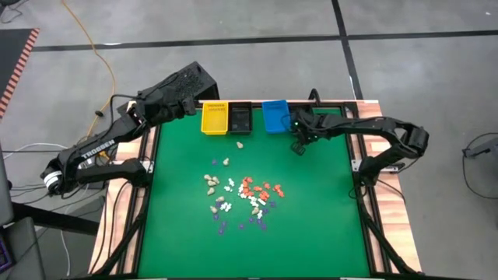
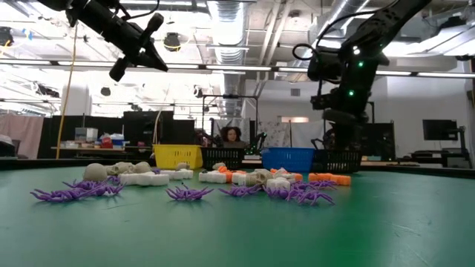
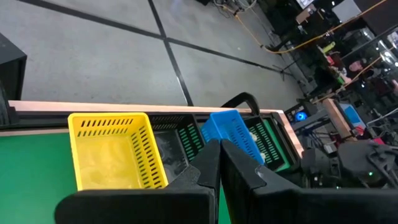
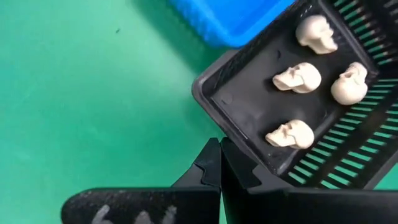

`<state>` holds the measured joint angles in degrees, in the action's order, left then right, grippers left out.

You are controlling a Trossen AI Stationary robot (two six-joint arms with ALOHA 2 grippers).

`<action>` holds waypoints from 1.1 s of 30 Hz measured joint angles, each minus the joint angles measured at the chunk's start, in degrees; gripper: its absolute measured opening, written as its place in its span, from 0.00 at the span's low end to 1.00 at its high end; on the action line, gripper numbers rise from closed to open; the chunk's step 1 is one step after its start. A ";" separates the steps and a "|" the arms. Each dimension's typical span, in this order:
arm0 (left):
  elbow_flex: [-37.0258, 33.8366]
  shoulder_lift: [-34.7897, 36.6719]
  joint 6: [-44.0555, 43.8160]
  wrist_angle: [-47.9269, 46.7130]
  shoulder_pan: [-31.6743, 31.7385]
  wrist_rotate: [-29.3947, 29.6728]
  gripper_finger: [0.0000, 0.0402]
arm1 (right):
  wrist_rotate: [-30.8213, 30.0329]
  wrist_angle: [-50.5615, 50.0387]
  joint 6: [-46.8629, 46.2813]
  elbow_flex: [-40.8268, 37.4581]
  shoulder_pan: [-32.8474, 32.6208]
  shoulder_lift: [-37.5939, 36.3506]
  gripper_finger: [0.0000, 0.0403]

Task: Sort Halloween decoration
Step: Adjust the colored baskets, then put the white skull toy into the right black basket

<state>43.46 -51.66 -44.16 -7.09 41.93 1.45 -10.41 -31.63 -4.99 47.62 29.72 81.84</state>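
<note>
Purple spiders (image 2: 185, 193) sprawl closest along the front of the green table (image 1: 311, 225), and behind them lie white bones (image 2: 145, 178), beige skulls (image 2: 95, 172) and orange pieces (image 2: 330, 179), all loose in one scatter near the table's middle. From above, a few skulls sit apart from the pile, closer to the bins.

At the far edge stand a yellow bin (image 1: 214, 118), a black bin (image 1: 240, 118) and a blue bin (image 1: 275, 115) in a row. Another black bin (image 4: 323, 93) sits just beside the blue one, under the right arm, with four skulls (image 4: 297, 78) inside.

Up high, the left gripper (image 3: 219, 163) hangs over the yellow bin's end of the row, fingers pressed together with nothing between them. Over by the blue bin, the right gripper (image 4: 221, 163) hovers at the rim of the black bin with the skulls, its fingers likewise closed and empty.

A person (image 2: 232, 136) sits beyond the table in the room behind.
</note>
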 joint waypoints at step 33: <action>-0.02 0.07 6.47 -2.92 -7.20 -8.26 0.00 | 12.98 31.76 -5.21 4.59 -12.48 1.29 0.14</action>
<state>43.44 -51.59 -37.69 -10.01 34.73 -6.81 2.56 0.13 -10.20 52.21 17.24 83.14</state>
